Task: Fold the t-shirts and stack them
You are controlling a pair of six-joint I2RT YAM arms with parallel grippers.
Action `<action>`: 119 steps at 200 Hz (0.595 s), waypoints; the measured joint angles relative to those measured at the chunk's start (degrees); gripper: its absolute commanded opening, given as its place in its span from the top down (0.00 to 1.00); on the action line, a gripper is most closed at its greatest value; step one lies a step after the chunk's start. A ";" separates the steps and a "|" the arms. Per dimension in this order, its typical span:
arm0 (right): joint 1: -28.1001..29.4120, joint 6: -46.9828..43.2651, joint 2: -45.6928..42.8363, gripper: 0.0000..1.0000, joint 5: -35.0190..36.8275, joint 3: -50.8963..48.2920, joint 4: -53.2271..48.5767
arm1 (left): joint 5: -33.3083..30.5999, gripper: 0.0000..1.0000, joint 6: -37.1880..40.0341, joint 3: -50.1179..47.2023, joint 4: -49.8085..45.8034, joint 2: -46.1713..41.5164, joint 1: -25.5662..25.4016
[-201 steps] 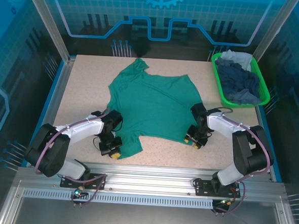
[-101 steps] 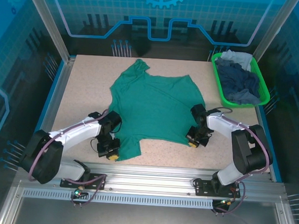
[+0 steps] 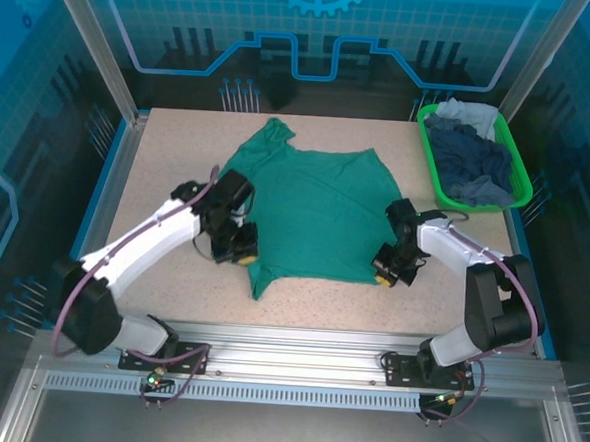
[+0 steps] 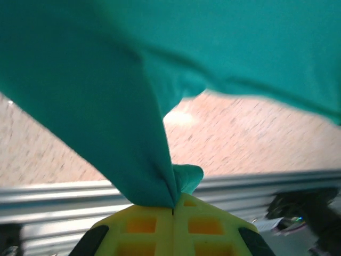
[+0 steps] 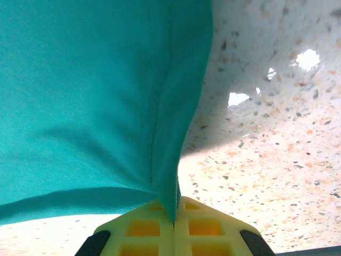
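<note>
A teal-green t-shirt (image 3: 311,207) lies spread on the speckled table (image 3: 168,163), collar toward the left. My left gripper (image 3: 245,248) is shut on its near-left sleeve, lifted off the table; the cloth (image 4: 106,106) rises from between the yellow fingertips (image 4: 144,218). My right gripper (image 3: 384,272) is shut on the near-right hem corner, with the fabric (image 5: 96,90) pinched between its yellow fingertips (image 5: 208,224) just above the table. Navy and pale grey-blue t-shirts (image 3: 469,157) lie heaped in the green basket.
The green plastic basket (image 3: 431,159) stands at the far right corner of the table. A metal rail (image 3: 288,341) runs along the near edge, seen also as the rail (image 4: 266,181) in the left wrist view. Bare table lies left of the shirt.
My left gripper has carried the near-left sleeve up and toward the far side, folding that corner inward. My right gripper closed on the near-right hem.
</note>
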 measured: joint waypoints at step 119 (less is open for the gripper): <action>-6.67 3.65 8.44 1.00 -3.58 13.29 -1.99 | -3.58 1.00 7.02 25.38 2.80 23.74 12.39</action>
